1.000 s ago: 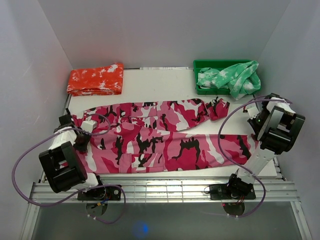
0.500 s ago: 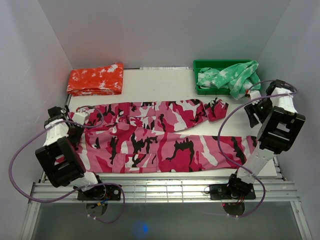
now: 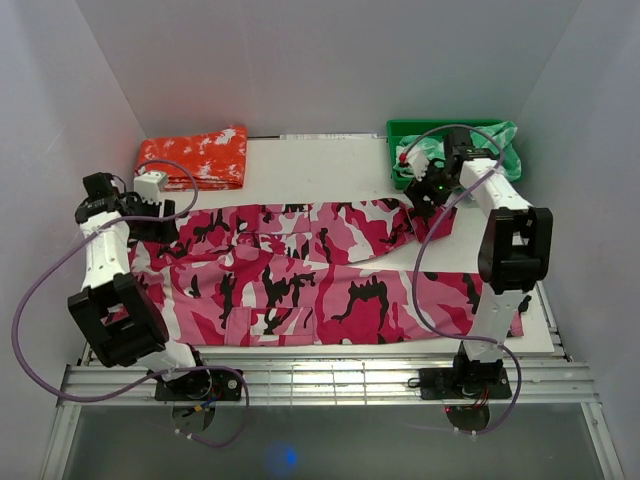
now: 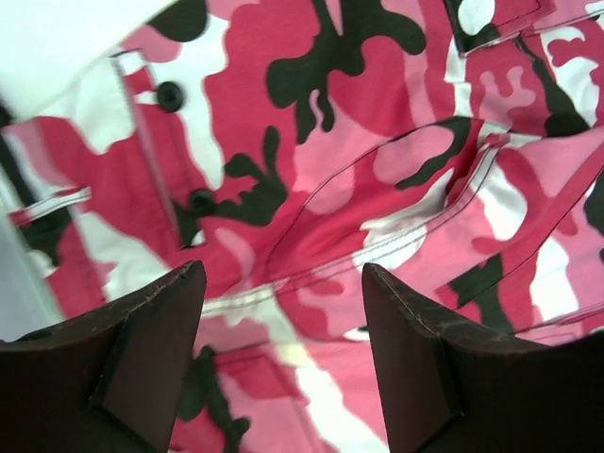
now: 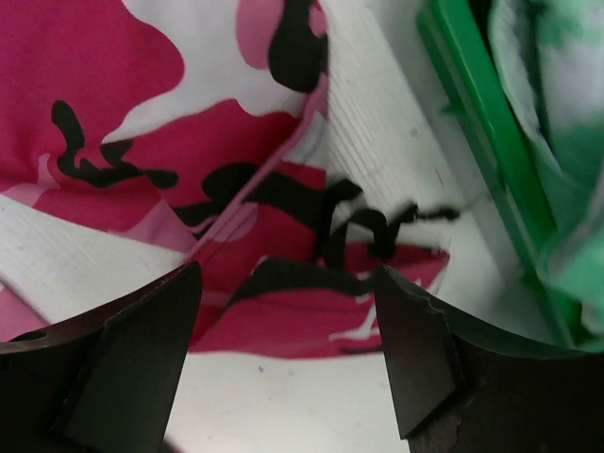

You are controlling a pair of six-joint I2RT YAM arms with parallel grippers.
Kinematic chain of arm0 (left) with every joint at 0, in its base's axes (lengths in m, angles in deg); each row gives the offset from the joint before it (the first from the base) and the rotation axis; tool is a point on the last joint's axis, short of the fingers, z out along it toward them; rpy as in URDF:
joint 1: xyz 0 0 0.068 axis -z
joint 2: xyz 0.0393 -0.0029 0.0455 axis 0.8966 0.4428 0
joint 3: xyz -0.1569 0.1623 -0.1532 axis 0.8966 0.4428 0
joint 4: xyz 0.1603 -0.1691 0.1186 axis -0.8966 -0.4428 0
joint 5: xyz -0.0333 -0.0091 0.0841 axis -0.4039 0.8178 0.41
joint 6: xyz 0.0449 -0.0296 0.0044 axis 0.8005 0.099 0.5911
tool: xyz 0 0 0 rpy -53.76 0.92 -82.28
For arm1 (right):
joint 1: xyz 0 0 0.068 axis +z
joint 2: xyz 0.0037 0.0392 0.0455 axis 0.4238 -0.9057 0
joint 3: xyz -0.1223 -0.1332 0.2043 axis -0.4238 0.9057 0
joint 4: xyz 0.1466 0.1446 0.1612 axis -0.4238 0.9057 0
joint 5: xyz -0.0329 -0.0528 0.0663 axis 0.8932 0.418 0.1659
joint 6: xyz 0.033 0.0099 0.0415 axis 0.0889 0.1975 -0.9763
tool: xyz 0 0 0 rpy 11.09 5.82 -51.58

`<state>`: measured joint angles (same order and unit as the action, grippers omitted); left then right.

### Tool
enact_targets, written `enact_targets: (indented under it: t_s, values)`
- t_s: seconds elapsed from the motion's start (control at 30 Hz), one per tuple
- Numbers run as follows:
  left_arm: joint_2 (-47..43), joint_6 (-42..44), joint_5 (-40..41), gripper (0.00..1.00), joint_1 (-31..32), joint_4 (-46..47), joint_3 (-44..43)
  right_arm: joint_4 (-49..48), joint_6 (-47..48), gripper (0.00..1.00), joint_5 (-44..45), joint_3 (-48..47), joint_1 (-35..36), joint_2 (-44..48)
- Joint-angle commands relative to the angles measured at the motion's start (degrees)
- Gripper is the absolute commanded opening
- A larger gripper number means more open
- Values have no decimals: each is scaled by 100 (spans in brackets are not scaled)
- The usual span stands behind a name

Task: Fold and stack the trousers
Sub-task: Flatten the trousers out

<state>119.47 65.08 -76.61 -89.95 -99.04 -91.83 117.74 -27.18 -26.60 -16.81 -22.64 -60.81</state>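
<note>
Trousers (image 3: 300,270) flat, 9 to 3 o'clock, unfolded and unstacked. Left gripper (image 4: 283,274) over waist at 10, right gripper (image 5: 288,274) over cuff at 1. Both jaws spread, empty.

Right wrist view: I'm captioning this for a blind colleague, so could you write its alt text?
Two dark fingers stand open above an end of the pink camouflage trousers, where a black cord trails onto the white table. At the right edge is a green bin holding a green-and-white garment.
</note>
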Motion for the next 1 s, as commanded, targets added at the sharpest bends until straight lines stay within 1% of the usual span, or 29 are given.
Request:
enact_targets:
  t_s: [0.0, 0.03, 0.1, 0.13, 0.23, 0.33, 0.37, 0.4, 0.43, 0.47, 0.5, 0.53, 0.57, 0.6, 0.63, 0.67, 0.77, 0.9, 0.97]
  values:
    - [369, -726, 124, 78, 320, 208, 16, -291, 981, 79, 300, 4, 248, -290]
    - [484, -814, 221, 78, 408, 296, 8, -388, 1106, 79, 432, 187, 370, -326]
    - [677, -1052, 510, 78, 584, 445, 42, -652, 1264, 79, 766, 268, 424, -492]
    - [852, -1113, 616, 78, 646, 603, 78, -687, 1274, 79, 871, 233, 459, -563]
    - [1134, -1289, 1021, 78, 822, 867, 148, -775, 1134, 77, 1616, 119, 477, -809]
    - [1276, -1395, 1241, 78, 884, 1034, 192, -915, 1046, 75, 1821, 215, 398, -713]
    - [1380, -1395, 1337, 77, 892, 1079, 236, -994, 1028, 69, 2117, 311, 372, -643]
    - [1460, -1360, 1416, 76, 901, 1096, 245, -1099, 1019, 65, 2207, 469, 354, -495]
    - [1548, -1343, 1643, 72, 901, 1114, 245, -1118, 932, 54, 2304, 531, 293, -415]
    - [1757, -1342, 1794, 68, 901, 1123, 254, -1118, 879, 47, 2462, 558, 258, -353]
    - [1881, -1334, 1934, 64, 901, 1123, 245, -1118, 826, 40, 2524, 610, 205, -213]
    - [2004, -1273, 2153, 55, 901, 1088, 236, -1118, 791, 25, 2586, 637, 74, -151]
    - [2136, -1263, 2269, 49, 901, 1070, 227, -1118, 729, 15, 2769, 655, 3, -98]
    - [2364, -1255, 2365, 44, 893, 1070, 227, -1109, 694, 8, 2858, 672, -76, -2]
    - [2462, -1202, 2427, 40, 892, 1027, 227, -1083, 650, 8, 2937, 707, -251, 43]
    - [2550, -1176, 2541, 32, 884, 1026, 227, -1083, 615, 8, 3077, 725, -435, 78]
    - [2717, -1009, 2621, 21, 823, 1061, 289, -838, 483, 8, 3157, 708, -981, 192]
    - [2683, -780, 2613, 17, 743, 1114, 324, -180, 106, 8, 2895, 365, -1788, 289]
    - [2656, -631, 2621, 16, 708, 1123, 333, 67, -9, 8, 2780, 259, -1992, 333]
